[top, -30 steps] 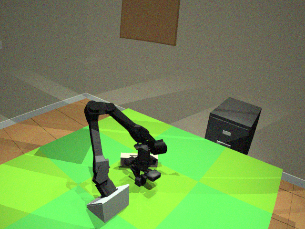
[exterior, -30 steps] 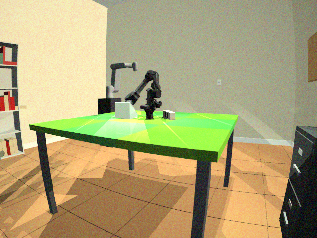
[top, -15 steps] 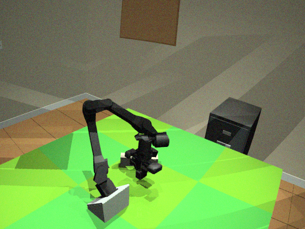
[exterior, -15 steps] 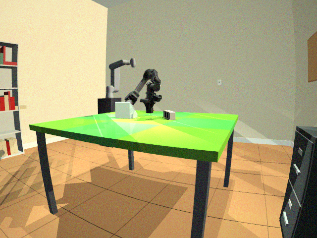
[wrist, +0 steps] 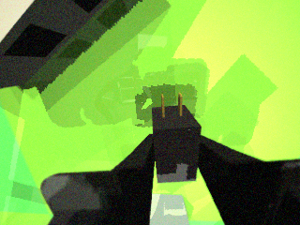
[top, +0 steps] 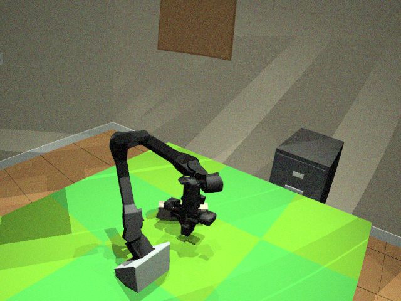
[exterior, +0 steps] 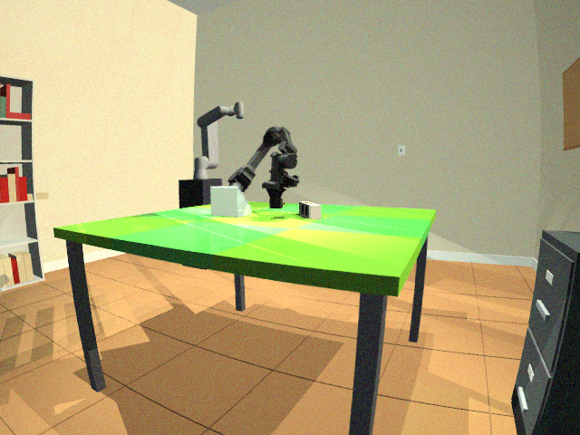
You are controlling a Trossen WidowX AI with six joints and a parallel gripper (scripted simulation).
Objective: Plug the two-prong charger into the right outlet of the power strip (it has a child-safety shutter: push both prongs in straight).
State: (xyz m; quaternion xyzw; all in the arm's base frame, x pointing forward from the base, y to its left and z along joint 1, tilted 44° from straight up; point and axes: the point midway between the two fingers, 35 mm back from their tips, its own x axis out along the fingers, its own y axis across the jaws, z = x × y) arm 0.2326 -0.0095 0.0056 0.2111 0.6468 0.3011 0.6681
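My gripper (top: pixel 187 226) (exterior: pixel 275 200) (wrist: pixel 171 137) is shut on the black charger (wrist: pixel 175 152) and holds it a little above the table, with a shadow below. In the wrist view the charger's two thin gold prongs (wrist: pixel 180 105) point to the top of the picture, free of any outlet. The power strip (top: pixel 164 214) (exterior: pixel 314 211) (wrist: pixel 18 72) has a pale top and a dark face with dark openings. It lies at the upper left in the wrist view, its face slanted to the prongs and apart from them. The arm partly hides it in the top view.
The arm's pale wedge-shaped base (top: pixel 151 267) (exterior: pixel 226 201) (wrist: pixel 169 213) stands on the green checked table (top: pixel 291 223) (exterior: pixel 327 243). A second grey arm (exterior: pixel 204 140) stands on a dark stand behind the table. A dark cabinet (top: pixel 304 155) (exterior: pixel 557 290) stands beyond the table.
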